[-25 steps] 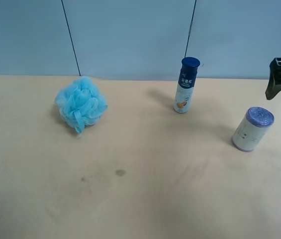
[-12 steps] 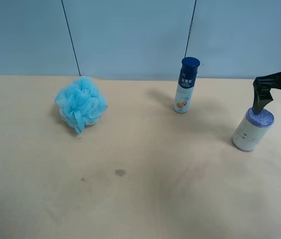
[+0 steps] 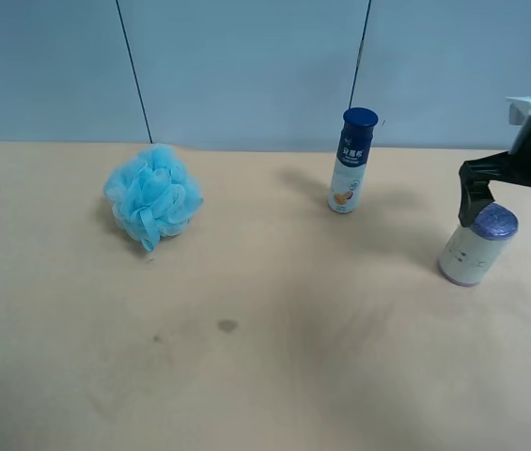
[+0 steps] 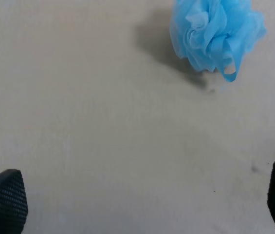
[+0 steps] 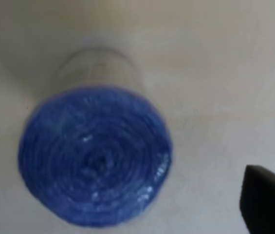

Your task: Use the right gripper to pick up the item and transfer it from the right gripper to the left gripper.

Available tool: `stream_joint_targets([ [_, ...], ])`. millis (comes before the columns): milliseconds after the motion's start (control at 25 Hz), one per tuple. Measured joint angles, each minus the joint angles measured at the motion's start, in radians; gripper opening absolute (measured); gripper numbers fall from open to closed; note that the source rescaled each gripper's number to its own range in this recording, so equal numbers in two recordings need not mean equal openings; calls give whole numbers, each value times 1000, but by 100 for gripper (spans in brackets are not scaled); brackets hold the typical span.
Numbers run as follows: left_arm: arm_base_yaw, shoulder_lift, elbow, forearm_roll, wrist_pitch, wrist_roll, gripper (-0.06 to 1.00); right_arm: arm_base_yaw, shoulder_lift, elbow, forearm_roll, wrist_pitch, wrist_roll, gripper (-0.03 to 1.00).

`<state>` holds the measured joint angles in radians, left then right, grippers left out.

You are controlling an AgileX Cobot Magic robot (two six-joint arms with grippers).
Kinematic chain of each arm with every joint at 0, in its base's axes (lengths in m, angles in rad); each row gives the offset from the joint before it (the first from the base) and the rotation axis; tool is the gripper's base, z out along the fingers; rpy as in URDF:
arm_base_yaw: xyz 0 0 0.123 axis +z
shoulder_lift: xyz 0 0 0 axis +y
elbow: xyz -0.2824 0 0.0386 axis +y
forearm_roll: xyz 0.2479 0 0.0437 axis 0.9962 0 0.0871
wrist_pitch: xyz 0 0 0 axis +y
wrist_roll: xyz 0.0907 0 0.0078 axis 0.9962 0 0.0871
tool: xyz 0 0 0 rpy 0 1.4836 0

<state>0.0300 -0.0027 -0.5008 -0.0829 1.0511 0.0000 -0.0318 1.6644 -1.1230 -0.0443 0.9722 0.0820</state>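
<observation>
"Two jaws of the right gripper [image 3: 511, 214] are standing wide apart, straddling the item [image 3: 476, 246] and gripping nothing."

"Where is it sitting?"

"Upright on the table [image 3: 265, 376], near the 3 o'clock edge in the high view, at 4 o'clock from the bottle [image 3: 352, 162]. Bare tabletop is lying all around it."

"And the left gripper [image 4: 142, 200]?"

"Gaping empty, hovering over bare table near the pouf [image 4: 216, 33]."

right hand [image 3: 511, 211], left hand [image 4: 144, 197]: jaws wide
</observation>
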Motion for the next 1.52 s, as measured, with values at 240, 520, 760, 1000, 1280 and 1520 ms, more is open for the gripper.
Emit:
stream_joint_targets([
  [240, 0, 0, 0, -1, 0, 0, 100, 0, 70, 0, 7, -41, -11, 100],
  [520, 0, 0, 0, -1, 0, 0, 100, 0, 138, 0, 14, -63, -26, 100],
  [760, 0, 0, 0, -1, 0, 0, 100, 0, 144, 0, 32, -70, -52, 99],
  [1000, 0, 0, 0, -1, 0, 0, 100, 0, 144, -1, 39, -67, -52, 87],
  [1280, 0, 0, 0, -1, 0, 0, 100, 0, 144, -1, 38, -67, -52, 59],
  [1520, 0, 0, 0, -1, 0, 0, 100, 0, 144, -1, 26, -67, -52, 29],
])
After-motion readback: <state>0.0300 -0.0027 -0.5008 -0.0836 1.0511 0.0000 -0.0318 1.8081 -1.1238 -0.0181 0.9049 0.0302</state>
